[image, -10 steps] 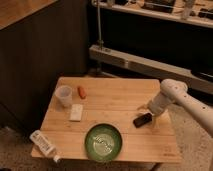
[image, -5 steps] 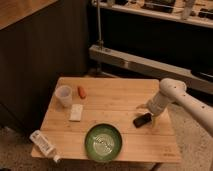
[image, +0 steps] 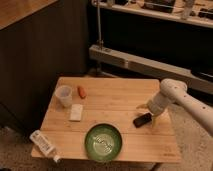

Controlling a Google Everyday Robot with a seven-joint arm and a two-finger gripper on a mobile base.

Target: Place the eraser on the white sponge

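A: Now, largest first. Table (image: 120, 95)?

B: Wooden top, fills the middle of the frame, seen from above at an angle. Arm (image: 187, 102) enters from the right edge, white, elbow at centre right, bending down toward the table's right side.

A: Bowl (image: 103, 142)?

B: Green, round, lower centre, near the front edge. Upright.

A: Bottle (image: 44, 145)?

B: Lying on its side at the lower left corner of the table, white label, partly over the edge.

A: Cup (image: 63, 95)?

B: Clear, upright, left of centre near the table's left edge. Small orange thing (image: 81, 92) just right of it, apart.

A: Gripper (image: 152, 114)?

B: Right of centre, low over the table, just beside the eraser's right end. Whether it is clenched or released: released. Contact with the eraser: cannot tell.

A: Sponge (image: 76, 112)?

B: White, flat on the table, left of centre, just below the cup. Nothing on it.

A: Eraser (image: 142, 120)?

B: Black, lying on the table right of centre, up and right of the bowl, well apart from the sponge.
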